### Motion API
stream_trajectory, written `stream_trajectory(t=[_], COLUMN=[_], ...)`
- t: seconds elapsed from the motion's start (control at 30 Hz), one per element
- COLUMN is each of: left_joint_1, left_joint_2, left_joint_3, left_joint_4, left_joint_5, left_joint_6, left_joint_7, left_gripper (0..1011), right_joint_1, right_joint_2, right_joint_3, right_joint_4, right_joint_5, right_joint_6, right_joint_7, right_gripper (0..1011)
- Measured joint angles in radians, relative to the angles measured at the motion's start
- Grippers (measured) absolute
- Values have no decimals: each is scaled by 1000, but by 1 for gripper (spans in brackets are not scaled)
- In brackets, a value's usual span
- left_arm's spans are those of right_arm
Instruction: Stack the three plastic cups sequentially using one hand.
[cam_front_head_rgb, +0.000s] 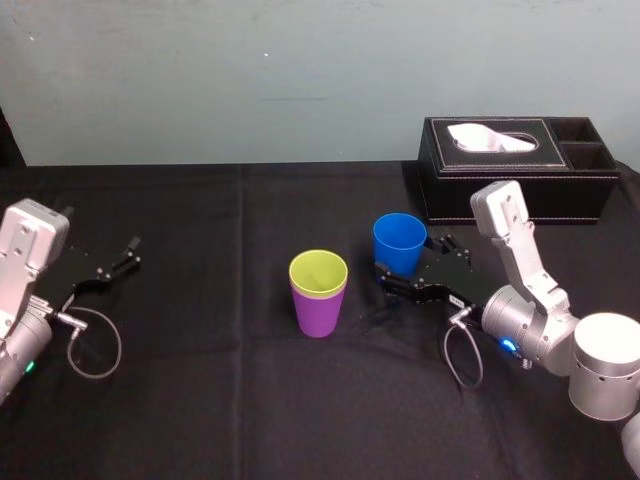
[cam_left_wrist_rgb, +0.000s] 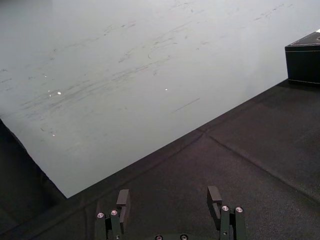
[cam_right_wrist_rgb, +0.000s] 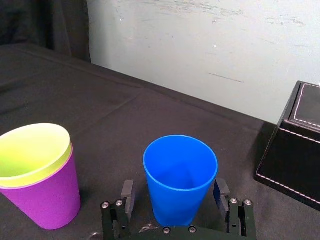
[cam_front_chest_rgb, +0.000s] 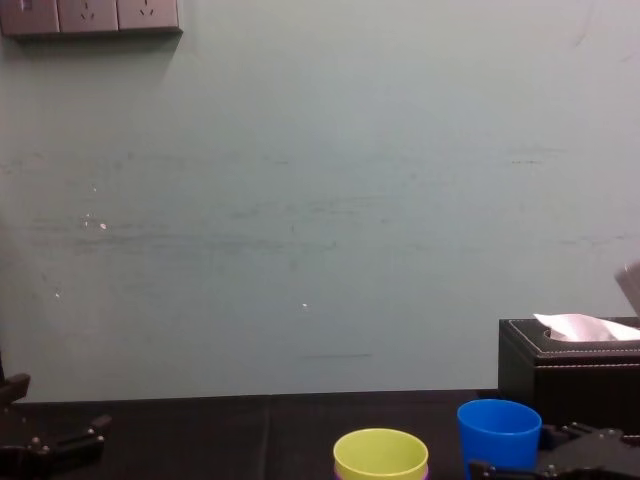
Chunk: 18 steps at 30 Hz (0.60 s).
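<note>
Head view: one blue cup between wide jaws of right gripper, tissue box behind at far right corner of counter; one yellow-green cup nested in one purple cup, mid-counter. Left gripper at left edge, jaws apart. Right wrist view: jaws clear of blue cup's walls.

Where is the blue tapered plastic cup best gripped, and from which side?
Grip the blue tapered plastic cup across its lower side wall, coming level from the robot's right, where the open right gripper straddles it. It stands upright, and the black tissue box stands close behind it.
</note>
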Motion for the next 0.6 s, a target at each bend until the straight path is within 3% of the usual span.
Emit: stream_trajectory(t=[0.6], left_joint_1=[0], left_joint_2=[0], left_joint_3=[0], left_joint_4=[0], left_joint_5=[0], left_joint_6=[0], left_joint_7=[0], left_gripper=[1010], right_joint_1=[44], right_joint_2=[-22], right_joint_3=[-9], right_joint_4=[47], right_joint_5=[-16], right_joint_6=[-13], right_joint_7=[2], right_gripper=[1004])
